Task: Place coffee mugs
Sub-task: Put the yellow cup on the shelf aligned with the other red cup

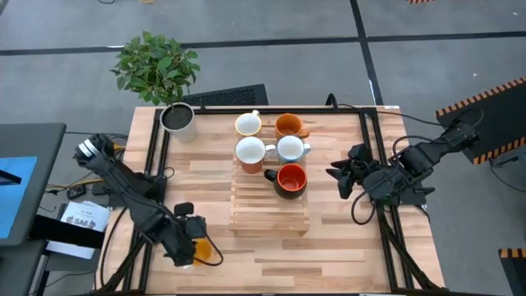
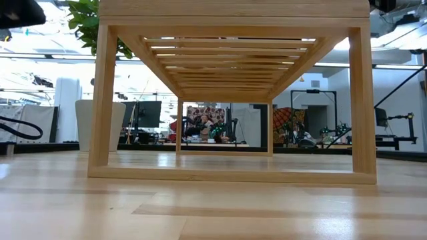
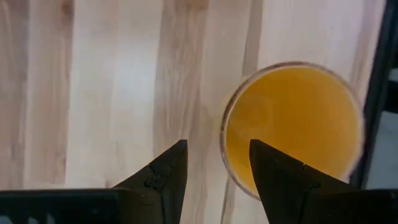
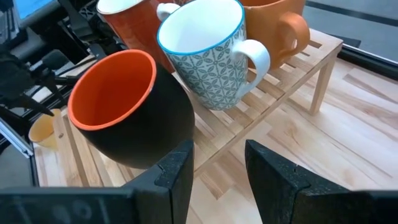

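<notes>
Mugs on the rack: five mugs stand on the slatted wooden rack in the middle of the desk, all crowded at its far end.
Far pair: a pale mug with a yellowish inside and an orange mug.
Middle pair: a red-brown mug with a white inside and a patterned white mug with a blue rim.
Nearest of the five: a mug, dark outside and red-orange inside, with a black handle; it sits just in front of the patterned one.
Mug left to place: one yellow-orange mug is off the rack, on the desk near its front left corner.
Left tool: right at that last mug; in the left wrist view its two fingers stand parted with the mug's rim beside one finger, and no firm grip shows.
Right tool: waits just right of the rack, fingers apart, empty, facing the dark mug.
Progress: by my judgement five of six are done; picking up and carrying the yellow-orange mug to the free near half of the rack is left.
Count, mugs: six.
Count, racks: one.
Count, other: one grey-white pot and one leafy plant by the far left corner.
</notes>
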